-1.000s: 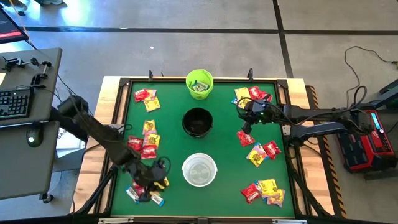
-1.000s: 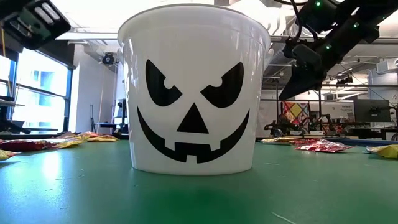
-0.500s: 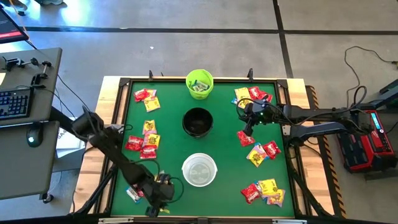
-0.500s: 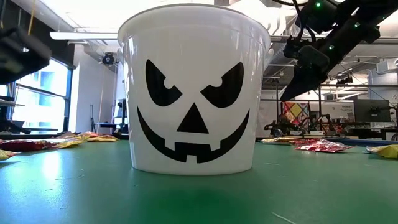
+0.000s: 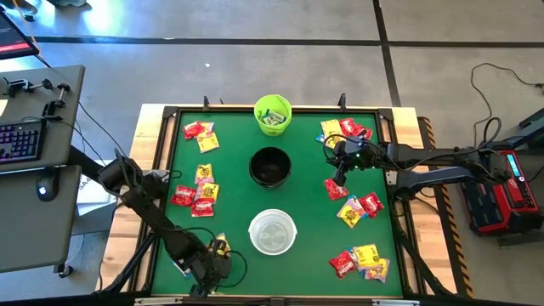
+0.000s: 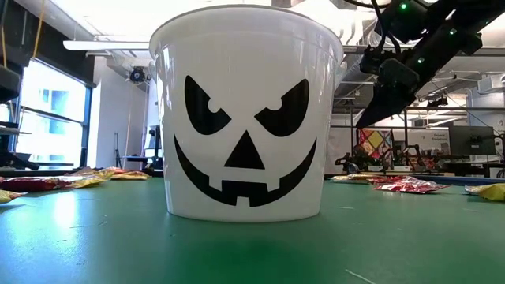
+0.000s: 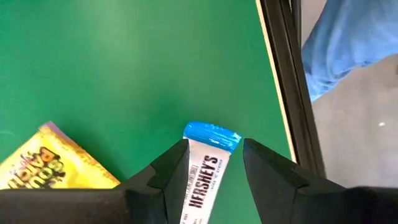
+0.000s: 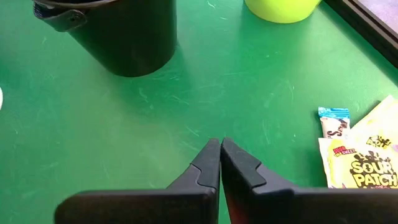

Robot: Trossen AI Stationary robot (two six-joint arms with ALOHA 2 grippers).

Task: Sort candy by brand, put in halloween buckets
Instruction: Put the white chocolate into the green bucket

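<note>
Candy is being picked now: a pale Hershey's packet [image 7: 208, 171] lies on the green table [image 7: 124, 68] near its front edge, on the left arm's side of the white bucket [image 5: 272, 231], between the parted fingers of the left gripper [image 7: 214, 165]. Its long axis runs along the fingers, the blue end pointing forward (a yellow packet [image 7: 53, 163] lies just beside). Next move, I judge: close and lift. The right gripper [image 8: 220, 163], beyond the white bucket near the black bucket [image 8: 115, 31], is clenched, apparently empty.
</note>
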